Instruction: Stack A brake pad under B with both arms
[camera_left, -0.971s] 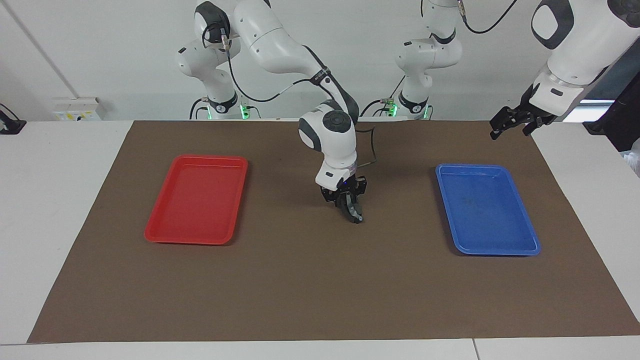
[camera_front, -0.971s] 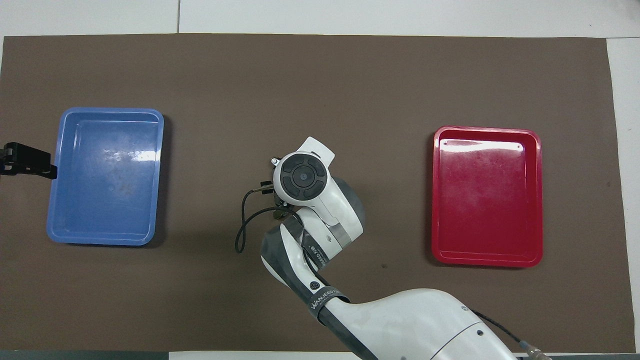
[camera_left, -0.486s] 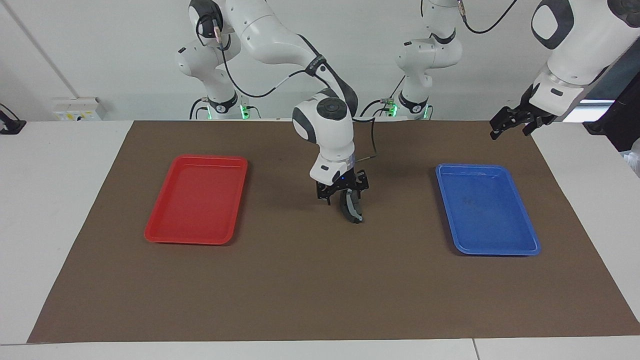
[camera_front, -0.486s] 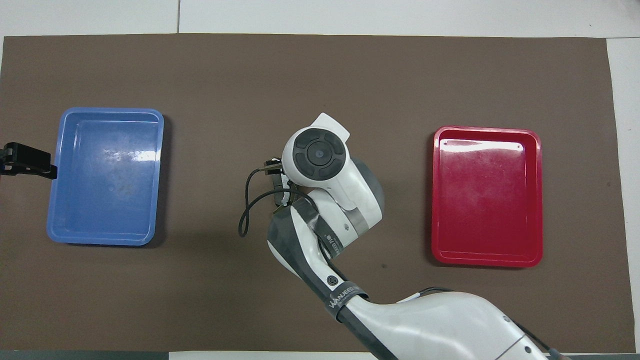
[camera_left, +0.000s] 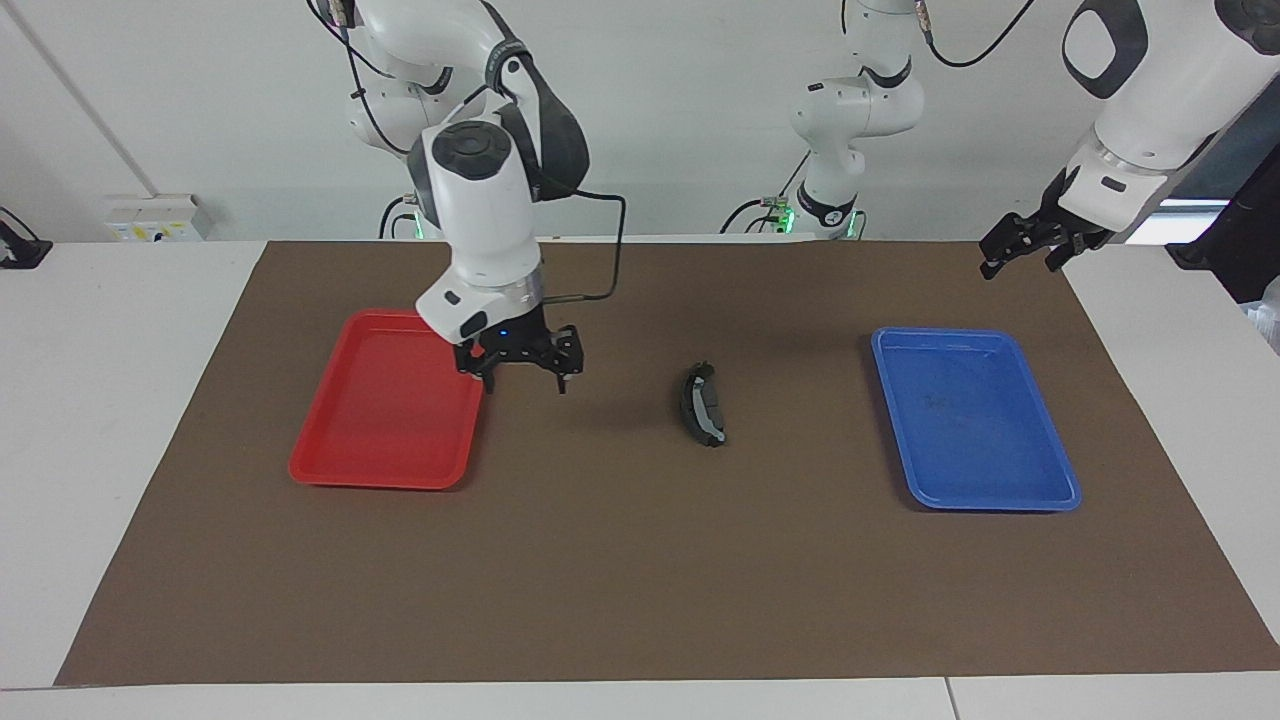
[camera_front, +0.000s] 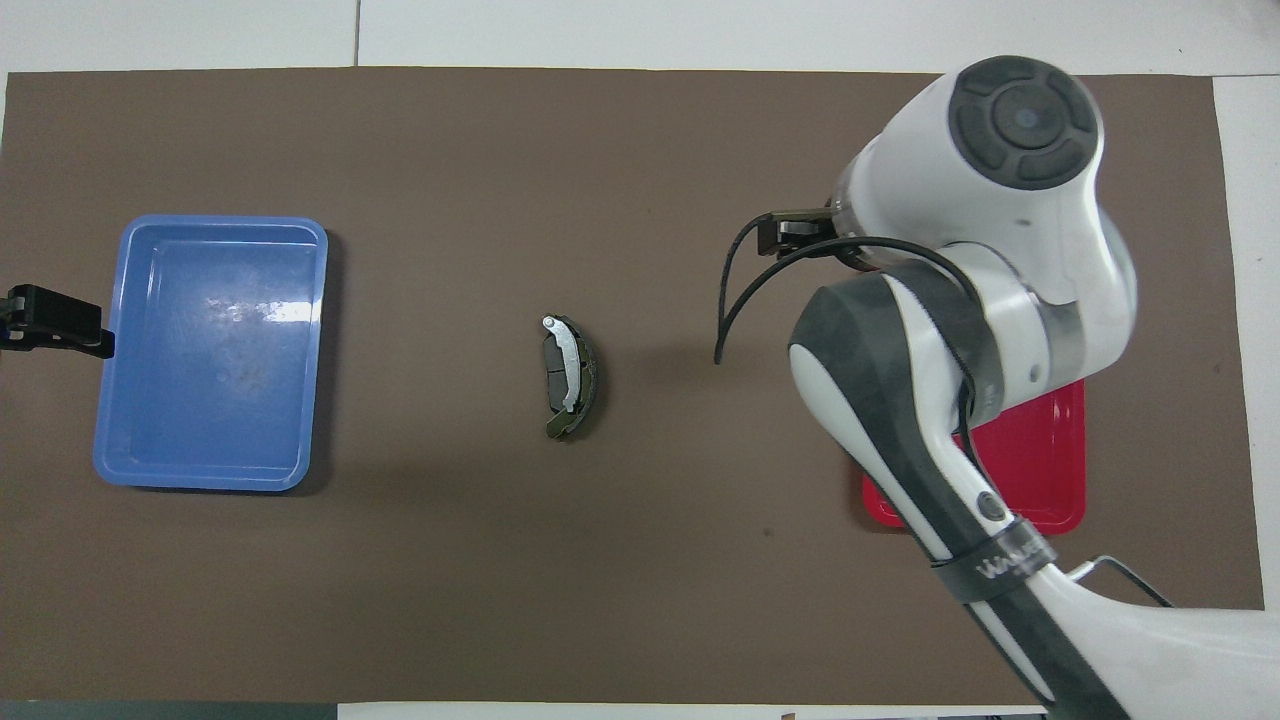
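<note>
The right claw (camera_left: 520, 372) has let go and swung away, spread empty over the red tray's (camera_left: 340, 470) edge, leaving B (camera_left: 700, 404) stacked mid-worktop; retreat high, clear of the pads, while the left claw (camera_left: 1030, 248) waits, open and empty.

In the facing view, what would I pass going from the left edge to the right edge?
red tray → right gripper → stacked brake pads → blue tray; the left gripper overlaps the blue tray's span.

A black band (camera_front: 1000, 572) around the right arm's forearm bears partly legible white lettering, "WANJEE".
</note>
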